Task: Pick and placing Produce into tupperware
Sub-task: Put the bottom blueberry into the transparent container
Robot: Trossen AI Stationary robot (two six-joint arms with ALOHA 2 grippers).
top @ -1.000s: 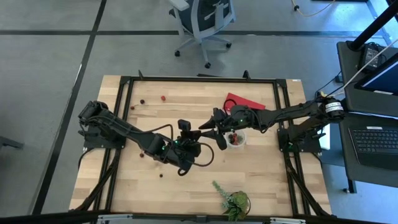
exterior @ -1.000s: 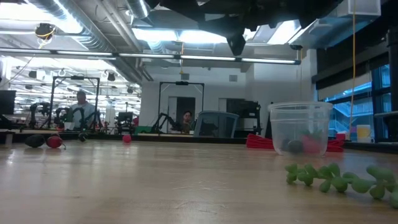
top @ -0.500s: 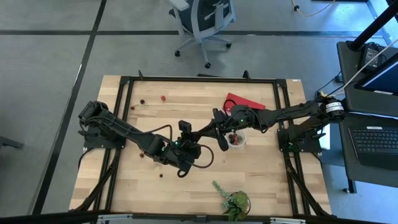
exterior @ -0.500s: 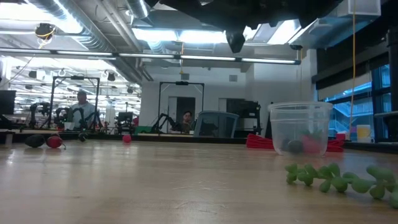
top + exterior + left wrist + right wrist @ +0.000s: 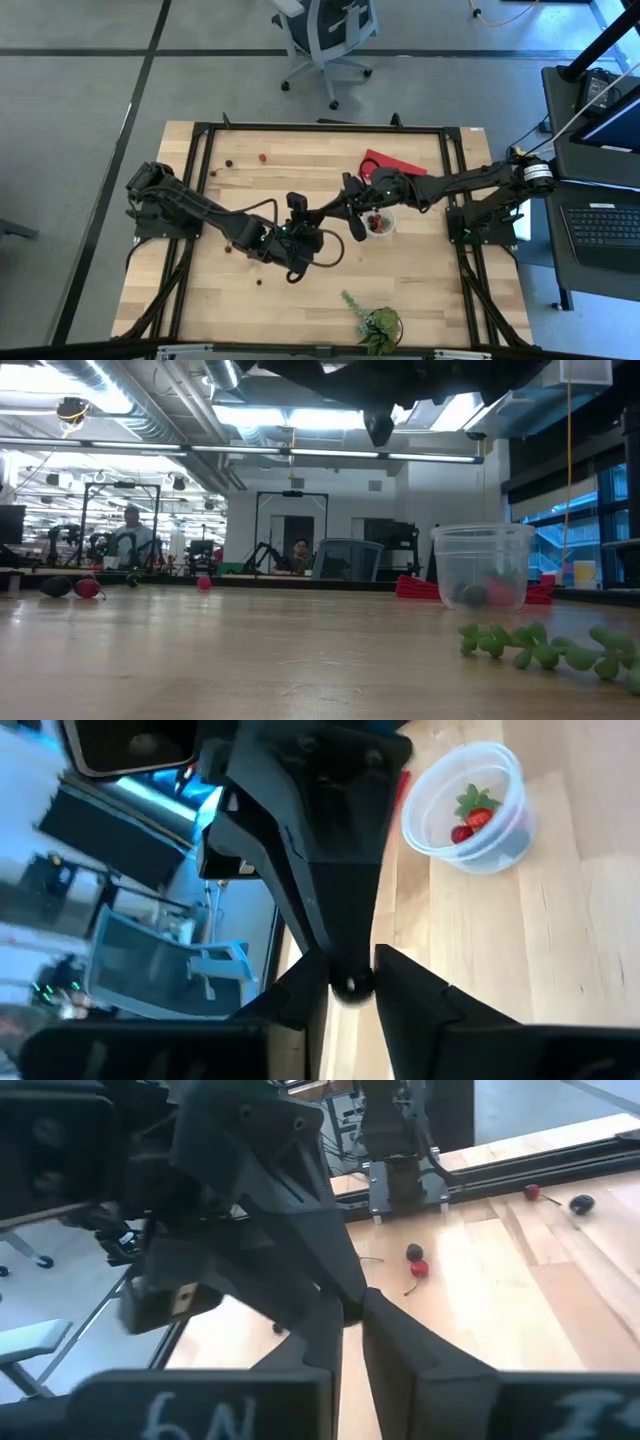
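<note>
Both grippers meet in mid-air over the table's middle, left of the clear cup [image 5: 379, 222]. My left gripper [image 5: 350, 988] is shut on a small dark cherry [image 5: 351, 984]. My right gripper [image 5: 352, 1316] comes at the same cherry from the opposite side, its fingers narrowed around it. The cup [image 5: 470, 808] stands upright on the table and holds a red strawberry [image 5: 479, 817] and other small fruits. Loose fruits lie near the far-left edge [image 5: 263, 157] and at the left [image 5: 232, 248]. My left gripper pinches the dark cherry [image 5: 351, 984] between its two fingertips [image 5: 305, 990], coming level from the table's left. The cherry is lifted clear of the table. My right gripper closes its fingertips [image 5: 385, 1320] on the same cherry from the table's right; its own fingers hide the exact contact.
A flat red piece [image 5: 392, 163] lies beyond the cup. A green leafy plant [image 5: 375, 322] sits near the near edge, its stem showing in the low view [image 5: 530, 643]. Several cherries [image 5: 415, 1260] lie on the wood. People and an office chair are beyond the table.
</note>
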